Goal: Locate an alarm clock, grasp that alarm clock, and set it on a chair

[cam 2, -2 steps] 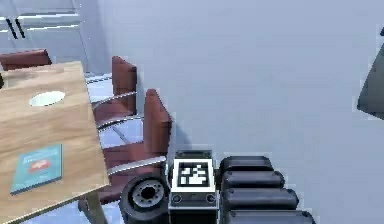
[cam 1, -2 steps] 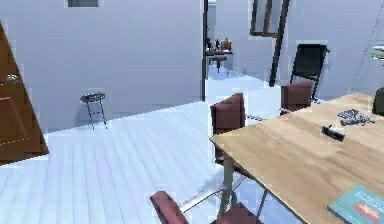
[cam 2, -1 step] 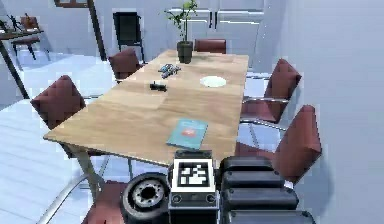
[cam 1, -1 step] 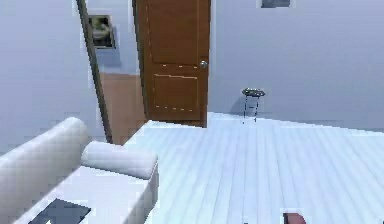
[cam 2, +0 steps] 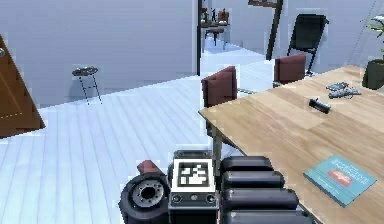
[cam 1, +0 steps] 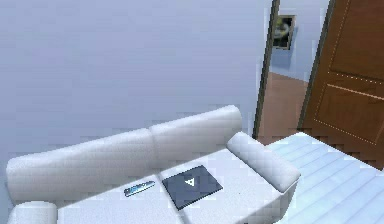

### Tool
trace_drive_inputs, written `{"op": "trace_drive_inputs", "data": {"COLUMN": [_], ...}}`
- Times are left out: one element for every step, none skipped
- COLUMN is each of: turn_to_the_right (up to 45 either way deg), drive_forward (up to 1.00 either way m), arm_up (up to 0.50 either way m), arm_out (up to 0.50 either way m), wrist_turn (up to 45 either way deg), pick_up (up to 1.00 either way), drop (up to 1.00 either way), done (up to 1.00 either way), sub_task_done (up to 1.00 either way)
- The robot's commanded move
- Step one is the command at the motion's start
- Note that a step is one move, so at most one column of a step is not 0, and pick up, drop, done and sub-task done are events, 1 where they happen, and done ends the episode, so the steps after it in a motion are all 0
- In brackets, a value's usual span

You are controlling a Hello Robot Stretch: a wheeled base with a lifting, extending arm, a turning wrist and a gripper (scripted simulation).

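Searching is judged to be the step in hand: the alarm clock cannot be picked out for certain, though a small dark thing (cam 2: 320,104) and grey bits (cam 2: 341,90) lie on the wooden tabletop (cam 2: 280,135), where such things are commonly left. A red chair (cam 2: 221,86) is set at its edge, handy as a goal. The end effector (cam 2: 148,193) is kept close to the robot's body, likely for driving; whether anything is held cannot be told.
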Motion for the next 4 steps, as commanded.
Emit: {"op": "trace_drive_inputs", "data": {"turn_to_the_right": [0.0, 0.0, 0.0, 0.0], "drive_forward": [0.0, 0.0, 0.0, 0.0], "arm_up": [0.0, 0.0, 0.0, 0.0], "arm_out": [0.38, 0.0, 0.0, 0.0], "wrist_turn": [0.0, 45.0, 45.0, 45.0], "pick_up": [0.0, 0.0, 0.0, 0.0], "drop": [0.0, 0.0, 0.0, 0.0], "done": [0.0, 0.0, 0.0, 0.0], "sub_task_done": [0.0, 0.0, 0.0, 0.0]}}
